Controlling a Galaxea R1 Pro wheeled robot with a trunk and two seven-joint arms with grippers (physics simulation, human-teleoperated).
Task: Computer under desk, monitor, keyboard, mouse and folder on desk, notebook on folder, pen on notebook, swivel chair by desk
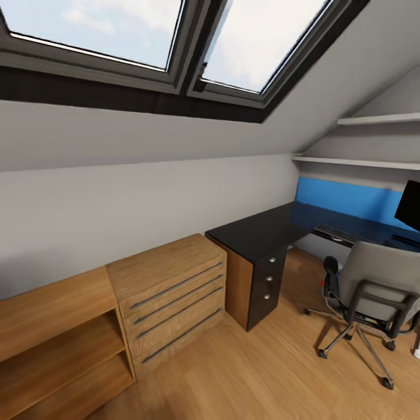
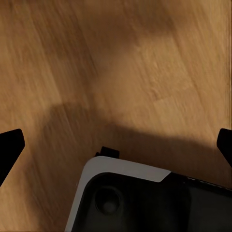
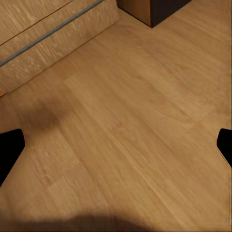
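The desk (image 1: 262, 230) with its black top and black drawer unit (image 1: 266, 279) runs along the wall at the right. At the frame's right edge the monitor (image 1: 410, 204) stands on it, with the keyboard (image 1: 338, 234) lying in front. The swivel chair (image 1: 373, 286) faces the desk with its grey back toward me, hiding its seat. The computer, mouse, folder, notebook and pen are out of view. My left gripper (image 2: 116, 145) hangs open over bare floor beside my own base (image 2: 145, 198). My right gripper (image 3: 116, 147) is open over the floor, empty.
A light wooden drawer chest (image 1: 169, 291) and an open shelf unit (image 1: 52, 344) stand along the left wall. The chest's front (image 3: 48, 34) lies near my right gripper. Skylights slope overhead. Wooden floor (image 1: 262, 373) stretches between me and the chair.
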